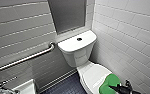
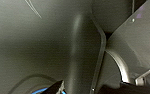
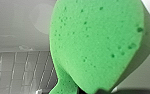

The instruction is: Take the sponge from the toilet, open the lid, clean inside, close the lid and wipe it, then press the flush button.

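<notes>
The sponge (image 1: 109, 83) sits at the lower right of the head view, pinched in your right gripper (image 1: 119, 88) over the toilet's closed lid (image 1: 93, 76). You seem to hold only its narrow middle, so hard wiping could twist it loose onto the floor (image 1: 66, 86).

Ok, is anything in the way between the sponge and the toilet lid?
Nothing visible. The right gripper holds the sponge right over the closed lid, near its front, with only white lid surface showing beside it.
</notes>
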{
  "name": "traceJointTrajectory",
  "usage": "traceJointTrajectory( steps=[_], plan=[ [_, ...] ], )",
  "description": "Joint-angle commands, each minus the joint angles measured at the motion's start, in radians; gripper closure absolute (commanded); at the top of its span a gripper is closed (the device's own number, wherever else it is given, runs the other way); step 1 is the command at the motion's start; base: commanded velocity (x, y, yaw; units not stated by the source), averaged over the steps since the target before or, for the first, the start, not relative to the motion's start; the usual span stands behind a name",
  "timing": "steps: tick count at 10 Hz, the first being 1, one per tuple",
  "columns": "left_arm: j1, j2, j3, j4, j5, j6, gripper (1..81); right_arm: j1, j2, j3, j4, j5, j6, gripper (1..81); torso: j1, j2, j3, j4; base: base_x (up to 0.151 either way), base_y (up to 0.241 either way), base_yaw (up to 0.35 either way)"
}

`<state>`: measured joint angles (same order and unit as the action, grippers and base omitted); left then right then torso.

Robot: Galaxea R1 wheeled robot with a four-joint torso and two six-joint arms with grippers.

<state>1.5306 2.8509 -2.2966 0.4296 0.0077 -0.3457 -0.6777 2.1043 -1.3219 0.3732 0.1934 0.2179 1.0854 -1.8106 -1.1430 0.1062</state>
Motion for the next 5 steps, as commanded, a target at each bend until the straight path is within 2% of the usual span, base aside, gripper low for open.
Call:
traceJointTrajectory(
  steps=[1,2,5],
  plan=[
    [0.023,-0.01,0.012,-0.012,0.075,-0.001,1.0,0.135,-0.01,-0.017,0.049,-0.069,0.001,81.1,-0.003,0.004,0.0,0.0,0.0,0.0,0.0],
    [0.023,-0.008,0.012,-0.012,0.086,-0.001,1.0,0.163,0.001,-0.032,0.067,-0.08,0.001,81.1,0.018,-0.03,0.0,0.0,0.0,0.0,0.0],
    [0.03,-0.014,0.017,-0.014,0.086,-0.001,1.0,0.256,0.041,-0.1,0.144,-0.117,0.001,81.1,0.033,-0.053,0.0,0.0,0.0,0.0,0.0]
  ],
)
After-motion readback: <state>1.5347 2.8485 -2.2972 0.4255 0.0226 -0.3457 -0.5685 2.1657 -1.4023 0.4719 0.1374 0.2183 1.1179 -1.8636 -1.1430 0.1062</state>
